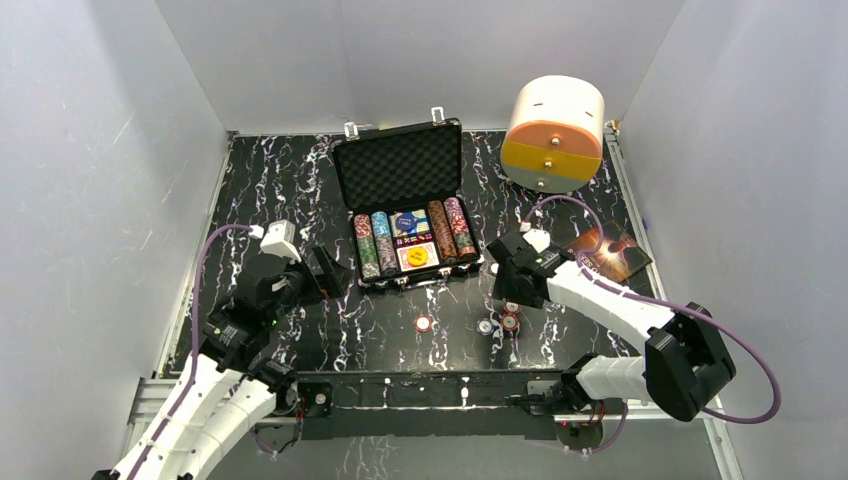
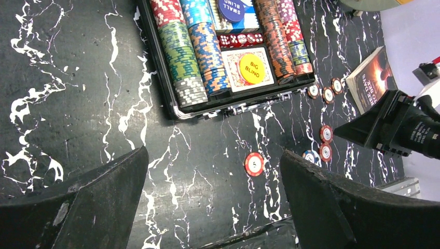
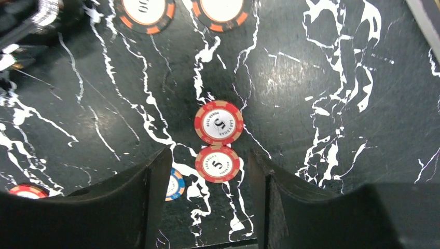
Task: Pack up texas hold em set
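Right gripper (image 3: 209, 174) straddles red chip (image 3: 217, 164), jaws clear of its edges

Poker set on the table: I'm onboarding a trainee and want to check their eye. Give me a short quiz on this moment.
1. True or false: the case is shut.
2. What sits between the fingers of the right gripper? A) a red chip B) dice C) a book
3. Fill in: the yellow disc in the case reads "BIG ____".
Key: 1 false; 2 A; 3 BLIND.
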You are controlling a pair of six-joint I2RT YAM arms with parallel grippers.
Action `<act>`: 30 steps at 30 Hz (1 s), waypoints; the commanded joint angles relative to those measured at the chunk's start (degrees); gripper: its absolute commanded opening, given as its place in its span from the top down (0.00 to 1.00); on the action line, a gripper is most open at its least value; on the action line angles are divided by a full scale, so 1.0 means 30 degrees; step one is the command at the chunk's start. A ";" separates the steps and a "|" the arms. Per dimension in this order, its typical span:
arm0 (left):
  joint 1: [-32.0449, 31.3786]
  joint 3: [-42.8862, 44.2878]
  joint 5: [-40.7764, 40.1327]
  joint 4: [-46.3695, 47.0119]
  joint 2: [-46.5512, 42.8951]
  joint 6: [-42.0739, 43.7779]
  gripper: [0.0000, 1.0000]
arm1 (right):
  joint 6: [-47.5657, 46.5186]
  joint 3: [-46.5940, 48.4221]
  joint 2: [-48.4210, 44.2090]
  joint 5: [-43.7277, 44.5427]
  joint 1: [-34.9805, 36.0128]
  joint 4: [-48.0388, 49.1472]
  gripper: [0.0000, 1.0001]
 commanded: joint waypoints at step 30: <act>-0.0066 -0.0054 -0.0030 0.0355 0.0466 0.0107 0.02 | 0.0784 -0.2138 0.2374 -0.3313 -0.0415 0.0662 0.49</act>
